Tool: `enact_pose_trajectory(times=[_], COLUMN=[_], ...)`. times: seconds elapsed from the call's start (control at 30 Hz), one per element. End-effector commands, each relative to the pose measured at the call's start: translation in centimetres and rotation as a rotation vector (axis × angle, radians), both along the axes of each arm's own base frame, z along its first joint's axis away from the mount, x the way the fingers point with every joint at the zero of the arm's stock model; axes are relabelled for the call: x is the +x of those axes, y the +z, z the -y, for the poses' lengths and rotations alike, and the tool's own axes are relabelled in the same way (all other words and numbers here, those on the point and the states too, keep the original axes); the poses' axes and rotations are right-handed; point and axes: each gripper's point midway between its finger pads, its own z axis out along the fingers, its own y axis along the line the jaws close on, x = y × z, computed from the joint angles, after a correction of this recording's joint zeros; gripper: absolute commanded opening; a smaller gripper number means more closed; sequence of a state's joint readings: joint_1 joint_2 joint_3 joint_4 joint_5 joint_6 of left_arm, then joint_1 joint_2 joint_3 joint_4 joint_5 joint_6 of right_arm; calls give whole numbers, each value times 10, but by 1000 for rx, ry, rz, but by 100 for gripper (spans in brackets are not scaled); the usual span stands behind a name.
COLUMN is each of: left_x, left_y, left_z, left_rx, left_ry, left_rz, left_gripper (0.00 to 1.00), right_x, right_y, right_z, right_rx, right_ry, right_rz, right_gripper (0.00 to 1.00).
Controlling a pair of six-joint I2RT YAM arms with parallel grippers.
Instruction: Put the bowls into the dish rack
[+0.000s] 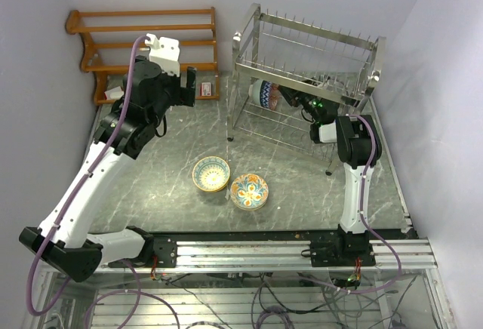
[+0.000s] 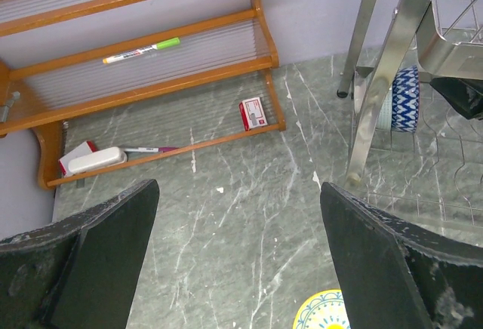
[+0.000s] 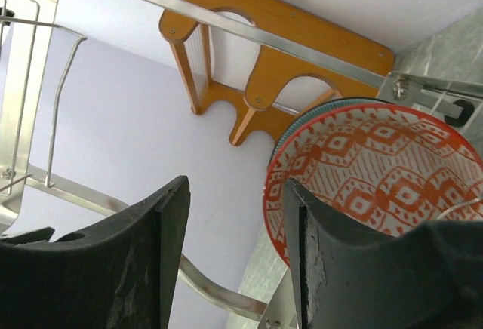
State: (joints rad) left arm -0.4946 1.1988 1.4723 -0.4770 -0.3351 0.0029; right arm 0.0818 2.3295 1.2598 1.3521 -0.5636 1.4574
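2 bowls sit side by side by near edge of table (image 1: 302, 170), centre: yellow-teal bowl (image 1: 210, 173) on L, blue-orange floral bowl (image 1: 249, 191) on R, both upright. Left gripper (image 2: 238, 187) hangs over the far-left part, fingers spread wide, nothing btwn. Dish rack (image 1: 302, 76) stands at far-right corner; blue-zigzag bowl (image 1: 264, 93) on edge in its lower tier. Right gripper (image 3: 235, 186) is inside that tier, fingers apart, orange-diamond bowl (image 3: 377, 170) just beside one finger, not pinched. Wooden shelf (image 1: 143, 13) sits at far-left corner

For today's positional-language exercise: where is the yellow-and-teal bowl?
Top view: the yellow-and-teal bowl sits on the table, just left of the floral bowl, in front of the dish rack.
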Motion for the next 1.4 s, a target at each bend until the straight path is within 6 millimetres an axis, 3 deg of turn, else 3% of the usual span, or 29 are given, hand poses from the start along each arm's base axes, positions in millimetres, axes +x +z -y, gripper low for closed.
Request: enact_pose_trajectory(times=[0.0,0.23,0.4,0.57,0.93,1.23,1.37], left_x=[-4,-8,-13,-19,-35,-41,-43], left_y=[13,15,18,20,22,25,27], left_z=[4,3,0,-3,-3,0,3], left_rx=[-35,-45,-51,-59,-101,-97,-91], left_ry=[-25,-27,-25,-27,-57,-72,-81], left_rz=[44,50,60,68,78,90,93], left_gripper=[99,99,99,99,99,99,99], right_x=[-6,-25,-47,-81,-162,-234,-270], right_y=[51,73,80,83,92,73,55], right_z=[-4,-30,-60,-89,-116,-128,-144], right_rx=[1,25,31,46,49,21,-46], right_ry=[40,124,194,246,298,329,380], right_rz=[165,210,208,183,131,32,-26], right_gripper=[52,51,51,50,49,48,48])
